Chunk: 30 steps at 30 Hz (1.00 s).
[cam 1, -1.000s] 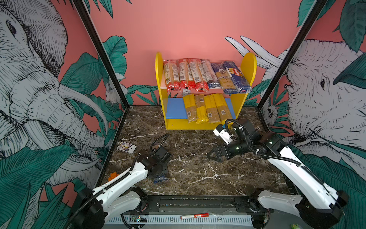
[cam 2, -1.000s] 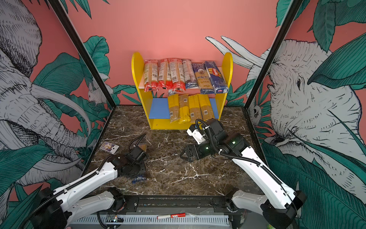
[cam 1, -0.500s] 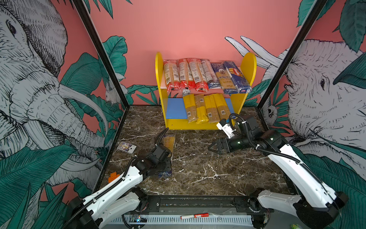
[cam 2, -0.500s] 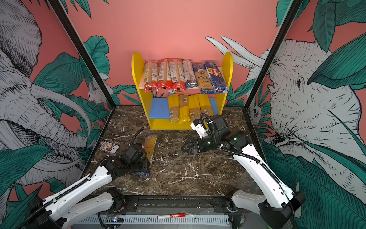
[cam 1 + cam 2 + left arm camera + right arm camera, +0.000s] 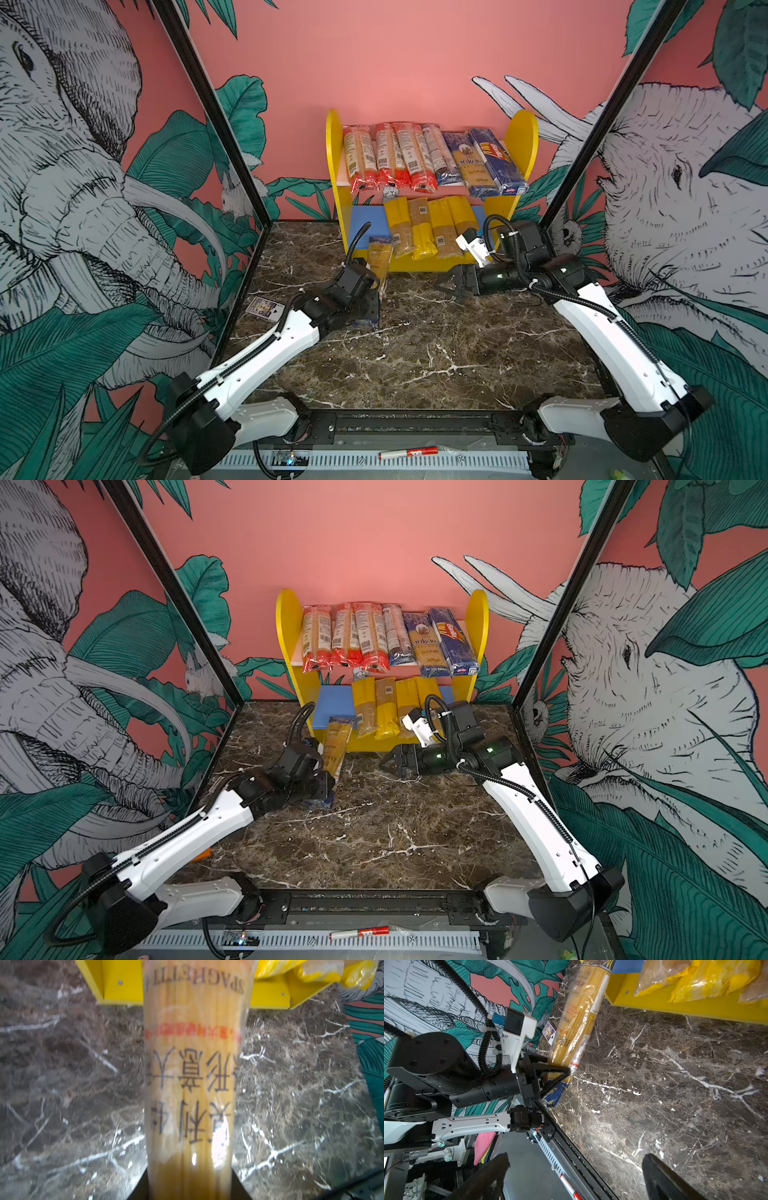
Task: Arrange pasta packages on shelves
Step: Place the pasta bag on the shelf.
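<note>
Left wrist view: the spaghetti pack [image 5: 191,1084] fills the middle of the picture, a clear, glossy wrapper over straight pale-yellow strands, printed with black Chinese characters, a thin red line of text and the word SPAGHETTI. The print is blurred. The left gripper [image 5: 558,1068] pinches this pack near its dark blue crimped end [image 5: 556,1093], which sticks out behind the black triangular fingers [image 5: 562,1073]. The pack slants up from the gripper over the marble table [image 5: 415,353], and its far end reaches over the yellow front rail of the shelves [image 5: 521,141] at the blue lower board [image 5: 365,220]. I cannot tell whether it rests on the board.

Just beside it on that board lie four half-yellow packs [image 5: 428,228], side by side, their near ends overhanging the rail. The upper board carries three clear packs with red ends [image 5: 390,158], a narrow pack with a dark blue end [image 5: 436,156], a blue-and-yellow pack [image 5: 469,166] and a dark blue Barilla pack [image 5: 496,162], packed edge to edge between the rounded yellow panels.

The right gripper [image 5: 444,286] hangs high in front of the rail, its jaws spread wide and holding nothing, pointing toward the held pack but apart from it. A playing card [image 5: 264,308] lies by the table's left edge, and a red-and-white marker pen [image 5: 409,452] lies on the slotted rail at the front.
</note>
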Each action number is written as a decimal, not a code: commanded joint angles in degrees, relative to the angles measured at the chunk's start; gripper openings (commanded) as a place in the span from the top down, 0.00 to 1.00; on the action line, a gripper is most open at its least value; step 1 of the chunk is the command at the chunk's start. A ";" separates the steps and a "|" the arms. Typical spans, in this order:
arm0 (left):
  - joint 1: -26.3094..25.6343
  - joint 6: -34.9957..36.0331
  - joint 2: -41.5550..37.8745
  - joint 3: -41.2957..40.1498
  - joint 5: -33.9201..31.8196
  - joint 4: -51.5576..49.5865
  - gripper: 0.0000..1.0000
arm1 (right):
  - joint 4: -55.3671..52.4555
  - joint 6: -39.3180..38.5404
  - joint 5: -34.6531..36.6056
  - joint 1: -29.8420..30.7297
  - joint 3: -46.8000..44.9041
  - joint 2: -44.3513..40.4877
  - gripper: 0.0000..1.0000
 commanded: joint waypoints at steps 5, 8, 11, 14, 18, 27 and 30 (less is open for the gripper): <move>0.98 7.53 11.19 15.43 -6.07 7.11 1.00 | 0.59 -2.08 -2.32 -3.36 2.37 0.53 0.01; 4.37 7.69 15.64 19.69 -4.85 7.49 1.00 | 0.46 -2.14 -2.24 -4.71 2.71 0.64 0.01; 7.19 7.93 18.58 22.85 -3.02 8.76 1.00 | 0.49 -2.04 -1.85 -5.94 3.23 0.76 0.01; 9.48 8.77 21.51 26.67 -1.23 9.05 1.00 | 0.70 -1.64 -1.63 -6.66 4.08 1.28 0.01; 11.45 10.17 25.77 31.98 0.74 8.52 1.00 | 0.87 -1.16 -0.84 -7.12 5.13 2.25 0.01; 15.54 10.49 33.94 39.92 3.95 9.56 1.00 | 1.42 0.95 1.12 -7.58 6.42 3.26 0.01; 17.11 9.93 36.01 41.38 5.00 10.50 1.00 | 1.71 1.60 1.71 -7.56 6.51 3.26 0.01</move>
